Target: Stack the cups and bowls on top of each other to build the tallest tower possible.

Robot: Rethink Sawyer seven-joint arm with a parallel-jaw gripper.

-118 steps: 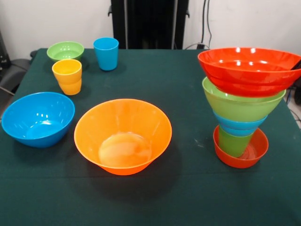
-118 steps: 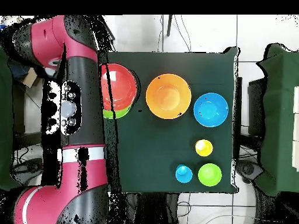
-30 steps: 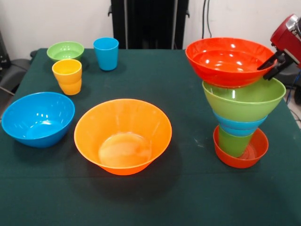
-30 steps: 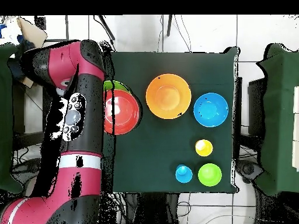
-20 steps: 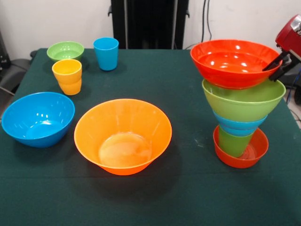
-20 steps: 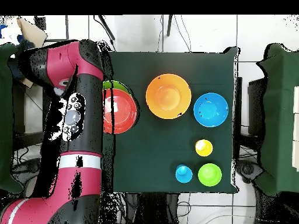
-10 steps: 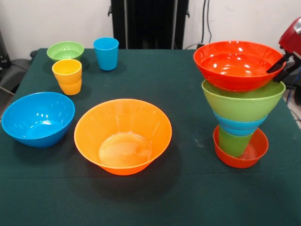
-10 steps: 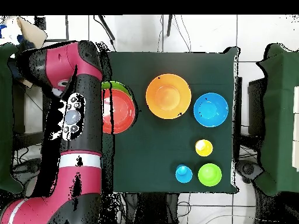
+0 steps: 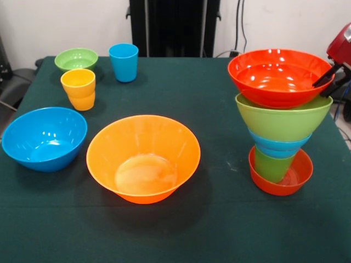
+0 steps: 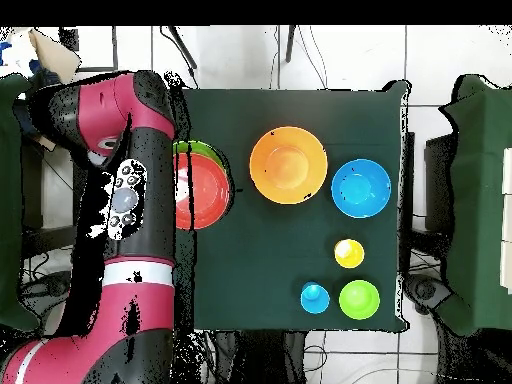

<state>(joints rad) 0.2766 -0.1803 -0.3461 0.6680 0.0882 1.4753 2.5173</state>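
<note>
Front view: black gripper (image 9: 329, 82) clamps the 3 o'clock rim of the wide glossy red plastic bowl (image 9: 277, 76), which sits tilted atop the green bowl (image 9: 282, 121), crowning the tower (image 9: 278, 145); its centre lies toward 9 o'clock from the gripper.

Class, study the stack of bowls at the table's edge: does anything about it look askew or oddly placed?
Yes. The big red plastic bowl on top of the tower sits tilted and off-centre in the large green bowl, its rim pinched by the gripper. The tower widens upward from a small red-orange bowl, so it looks top-heavy.
</note>
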